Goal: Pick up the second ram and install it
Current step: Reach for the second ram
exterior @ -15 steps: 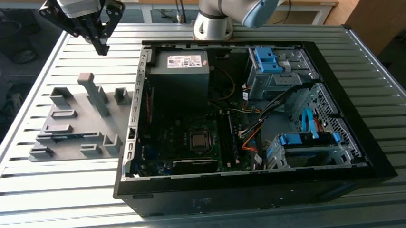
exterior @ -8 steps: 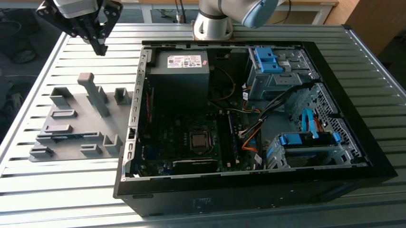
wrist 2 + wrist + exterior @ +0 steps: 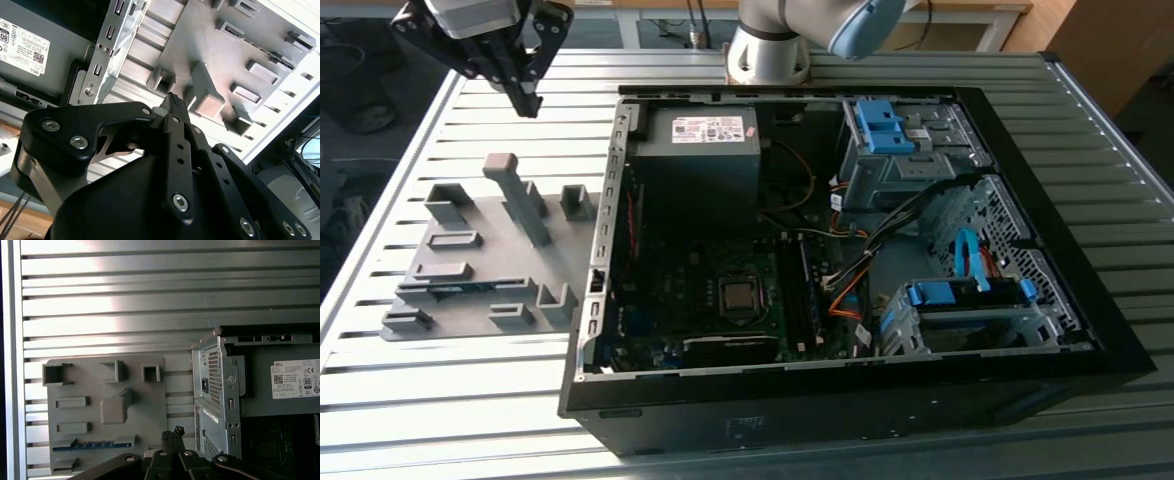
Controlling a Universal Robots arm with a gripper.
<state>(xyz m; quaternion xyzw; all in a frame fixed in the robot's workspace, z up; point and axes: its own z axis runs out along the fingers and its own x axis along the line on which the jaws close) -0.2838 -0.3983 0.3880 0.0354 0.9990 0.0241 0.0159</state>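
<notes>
The second ram is a thin blue stick lying on edge in a slot of the grey holder plate, near the plate's front on the exterior view's left. The first wrist view shows the ram low on that plate. My gripper hangs high above the table behind the plate, well apart from the ram. Its black fingers meet at the tips in both wrist views, shut with nothing between them.
An open black computer case lies on the slatted metal table beside the plate. Inside it are the motherboard, a grey power supply and blue-latched drive bays. Grey holder blocks stand up from the plate.
</notes>
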